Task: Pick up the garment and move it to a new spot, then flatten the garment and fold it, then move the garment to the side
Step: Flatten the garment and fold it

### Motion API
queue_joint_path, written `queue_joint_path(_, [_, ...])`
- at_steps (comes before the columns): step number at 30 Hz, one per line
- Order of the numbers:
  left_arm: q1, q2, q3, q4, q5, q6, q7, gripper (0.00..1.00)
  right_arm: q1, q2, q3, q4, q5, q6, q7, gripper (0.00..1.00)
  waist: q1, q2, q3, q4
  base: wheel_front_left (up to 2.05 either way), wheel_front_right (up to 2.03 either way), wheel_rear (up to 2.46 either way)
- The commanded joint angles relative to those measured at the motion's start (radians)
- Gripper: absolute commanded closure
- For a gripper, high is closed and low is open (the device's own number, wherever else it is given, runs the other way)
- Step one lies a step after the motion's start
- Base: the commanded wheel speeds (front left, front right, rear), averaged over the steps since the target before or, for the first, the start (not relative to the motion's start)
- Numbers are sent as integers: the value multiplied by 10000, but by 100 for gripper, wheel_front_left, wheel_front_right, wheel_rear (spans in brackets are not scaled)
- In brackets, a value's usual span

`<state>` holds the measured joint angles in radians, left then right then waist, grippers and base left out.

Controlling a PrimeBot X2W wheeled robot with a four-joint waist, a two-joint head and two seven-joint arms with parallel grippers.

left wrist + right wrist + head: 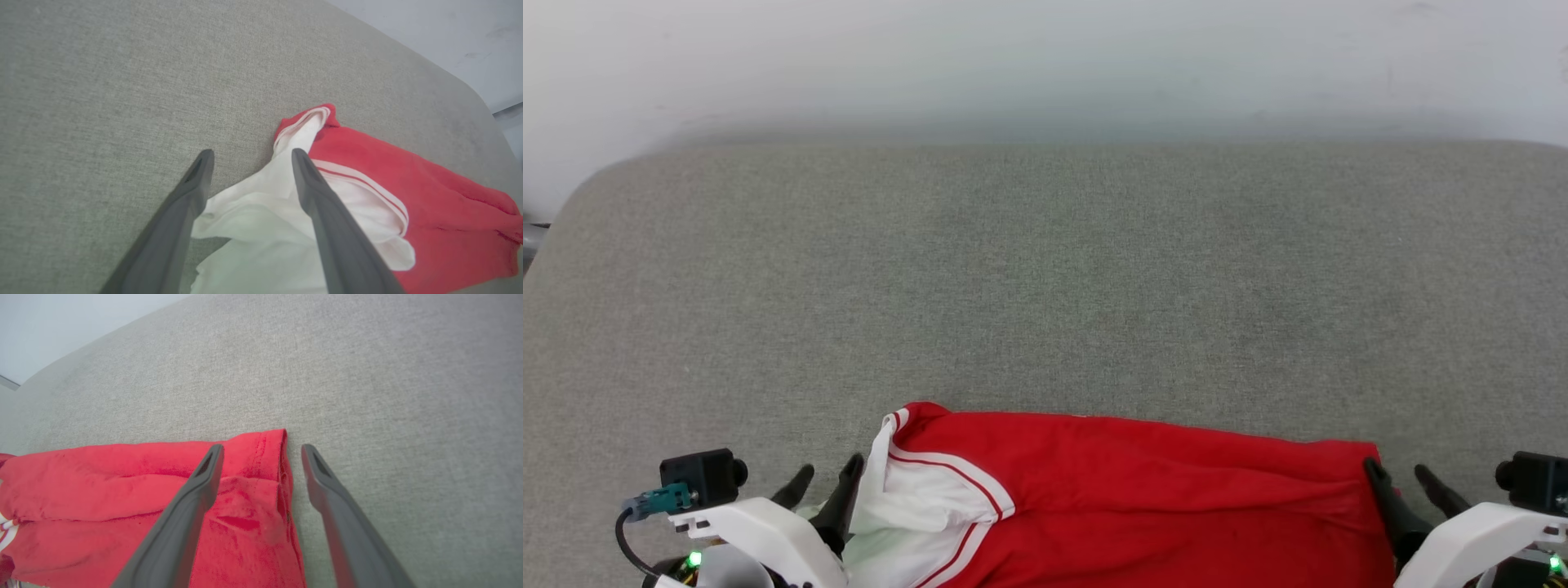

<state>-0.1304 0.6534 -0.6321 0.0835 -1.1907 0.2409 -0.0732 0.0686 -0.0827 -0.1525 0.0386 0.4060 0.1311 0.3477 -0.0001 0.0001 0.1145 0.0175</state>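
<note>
Red garment laid across the near edge of the grey fabric-covered surface, its length spanning the gap between the two grippers. The left gripper is seen at the white sleeve end, jaws apart, with white cloth lying between and beneath the fingers but nothing clamped. The right gripper is placed at the opposite red corner, jaws likewise apart, one finger over the cloth and the other over bare surface. This end-to-end placement is judged to serve flattening: each end can be gripped and drawn outward before any fold is made
</note>
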Motion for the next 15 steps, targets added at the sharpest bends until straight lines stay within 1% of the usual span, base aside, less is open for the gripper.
queue_joint_path(1, [-130,-14,86,-71,138,59,-217,0,96,43,-74,-114,-4,-8,-108,0,1,-1,-101,-10,0,0,0])
queue_joint_path(3, [-205,-54,131,-240,468,134,-680,0,137,24,-221,-308,-146,-8,-113,0,1,-1,-206,-17,0,0,0])
queue_joint_path(6, [-310,-77,182,-556,1039,206,-1325,0,166,-154,-515,-581,-389,-8,359,0,1,-1,-318,-13,0,0,0])
queue_joint_path(10, [-418,-131,313,-1050,1888,291,-1751,0,208,-415,-842,-883,-600,-8,1573,0,1,-1,-361,32,0,0,0])
queue_joint_path(15, [-362,-328,668,-1630,3061,531,-1916,0,284,-795,-907,-1156,-494,-8,3072,0,1,-1,-307,184,0,0,0])
